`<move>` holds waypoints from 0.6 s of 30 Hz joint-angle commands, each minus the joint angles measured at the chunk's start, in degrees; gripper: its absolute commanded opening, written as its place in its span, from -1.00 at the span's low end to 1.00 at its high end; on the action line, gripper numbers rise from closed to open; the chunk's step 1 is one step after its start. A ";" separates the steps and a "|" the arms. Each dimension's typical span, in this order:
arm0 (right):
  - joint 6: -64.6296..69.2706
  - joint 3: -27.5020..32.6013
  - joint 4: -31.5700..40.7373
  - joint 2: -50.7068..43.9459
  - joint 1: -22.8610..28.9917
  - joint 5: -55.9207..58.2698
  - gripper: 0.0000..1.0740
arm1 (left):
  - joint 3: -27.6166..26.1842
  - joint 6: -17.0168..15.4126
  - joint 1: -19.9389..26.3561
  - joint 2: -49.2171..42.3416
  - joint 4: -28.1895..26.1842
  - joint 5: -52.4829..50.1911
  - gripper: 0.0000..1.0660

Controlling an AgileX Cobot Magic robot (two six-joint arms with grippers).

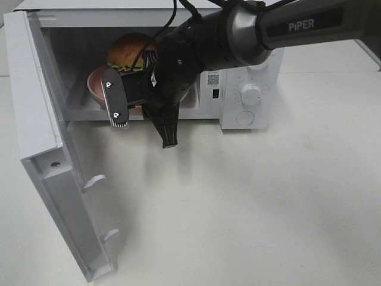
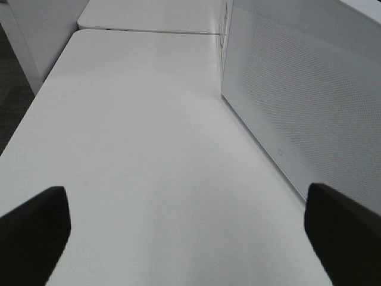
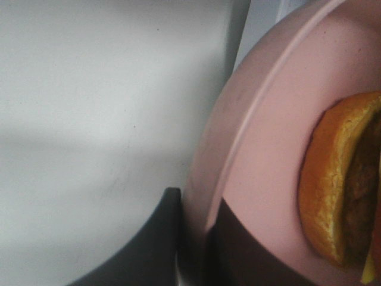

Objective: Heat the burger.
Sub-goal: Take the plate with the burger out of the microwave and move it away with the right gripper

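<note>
The right gripper [image 3: 193, 238] is pinched on the rim of the pink plate [image 3: 238, 149] – this carries the burger [image 1: 128, 50] into the open microwave [image 1: 250, 65] without touching the bun – while the left gripper [image 2: 184, 229] waits fully open, holding nothing

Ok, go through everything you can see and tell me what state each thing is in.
Microwave: standing on the table, burger and plate inside.
Microwave door: swung wide open.
Burger: sitting on the pink plate.
Pink plate: rim pinched by the right pincer.
Right pincer: shut on the plate rim.
Left pincer: open, empty, over bare table.
</note>
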 commanded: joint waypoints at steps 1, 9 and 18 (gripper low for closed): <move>-1.43 1.26 -1.66 -2.92 0.46 -5.10 -1.00 | 0.11 -0.52 0.17 -1.20 0.00 -0.46 0.88; -1.66 6.07 -1.89 -5.96 0.46 -5.67 -1.00 | 0.11 -0.52 0.17 -1.20 0.00 -0.46 0.88; -1.72 16.79 -2.98 -12.03 0.46 -11.69 -1.00 | 0.11 -0.52 0.17 -1.20 0.00 -0.46 0.88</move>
